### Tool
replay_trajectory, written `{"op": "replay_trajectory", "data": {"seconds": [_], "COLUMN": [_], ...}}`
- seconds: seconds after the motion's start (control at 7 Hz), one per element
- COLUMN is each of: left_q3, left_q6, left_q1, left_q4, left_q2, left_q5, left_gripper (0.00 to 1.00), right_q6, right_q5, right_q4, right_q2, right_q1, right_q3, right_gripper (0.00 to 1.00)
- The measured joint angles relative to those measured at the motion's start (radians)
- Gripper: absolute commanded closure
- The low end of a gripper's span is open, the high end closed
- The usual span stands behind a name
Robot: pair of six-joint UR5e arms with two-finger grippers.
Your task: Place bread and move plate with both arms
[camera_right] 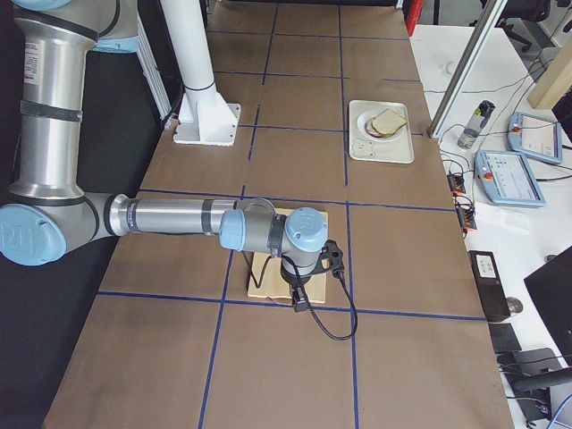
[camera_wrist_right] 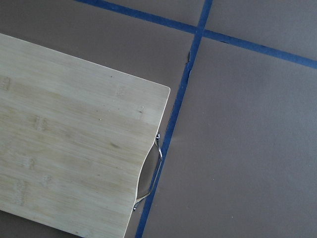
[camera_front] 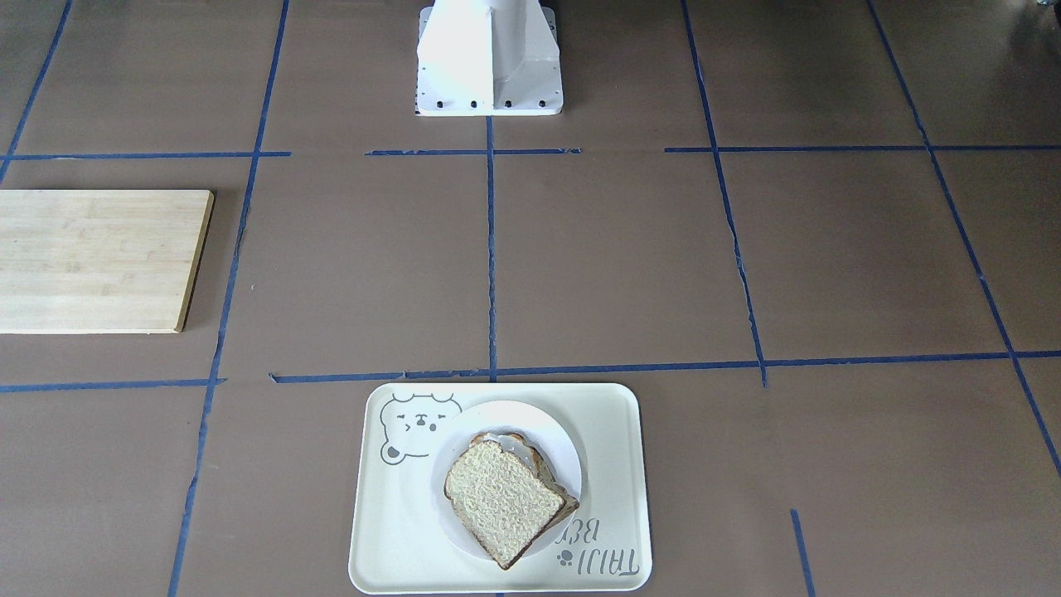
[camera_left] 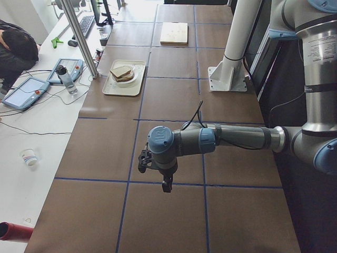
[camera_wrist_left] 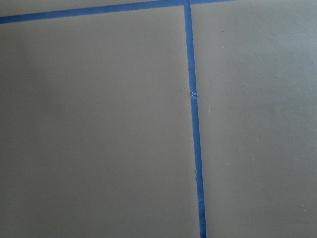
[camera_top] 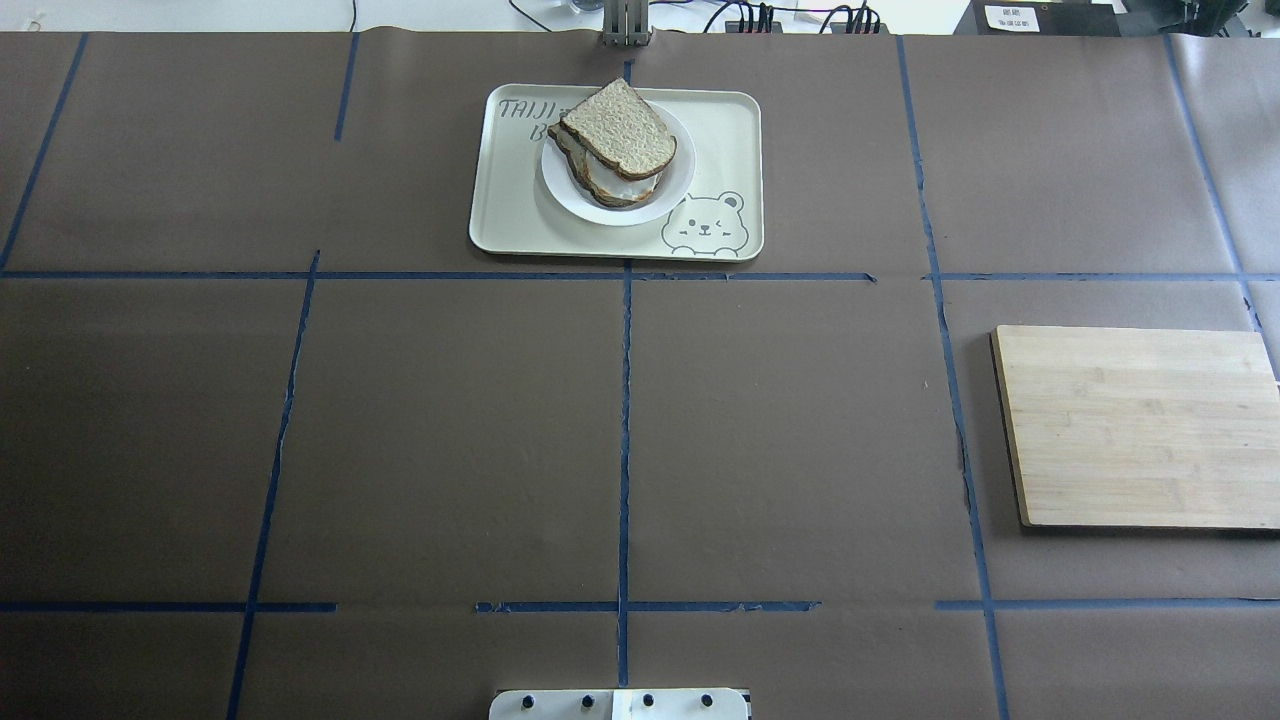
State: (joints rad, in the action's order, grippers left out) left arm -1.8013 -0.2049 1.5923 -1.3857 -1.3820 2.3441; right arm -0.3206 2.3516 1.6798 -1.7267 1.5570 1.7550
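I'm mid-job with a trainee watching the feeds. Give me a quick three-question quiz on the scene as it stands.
1. True or false: the bread lies bare on the bear tray.
2. The right wrist camera looks down on: A the cutting board; B a knife; C a bowl.
3. On which side of the robot does the cutting board lie?

Key
1. False: it tops a second slice on the white plate, which stands on the tray.
2. A.
3. Its right.
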Motion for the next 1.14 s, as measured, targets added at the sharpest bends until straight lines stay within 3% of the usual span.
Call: {"op": "replay_trajectory", "data": {"seconds": [1.14], "left_q3": [0.030], "left_q6": [-0.008], "left_q1": [-0.004], "left_q4": [-0.007], "left_q2": [-0.003], "left_q5": [-0.008], "left_gripper": [0.00], "right_q6": [0.000], "right_q5": [0.000], "right_q4": [0.000], "right_q2": [-0.001], "right_q1": [0.000], "right_q3": [0.000], "right_gripper": [0.00]}}
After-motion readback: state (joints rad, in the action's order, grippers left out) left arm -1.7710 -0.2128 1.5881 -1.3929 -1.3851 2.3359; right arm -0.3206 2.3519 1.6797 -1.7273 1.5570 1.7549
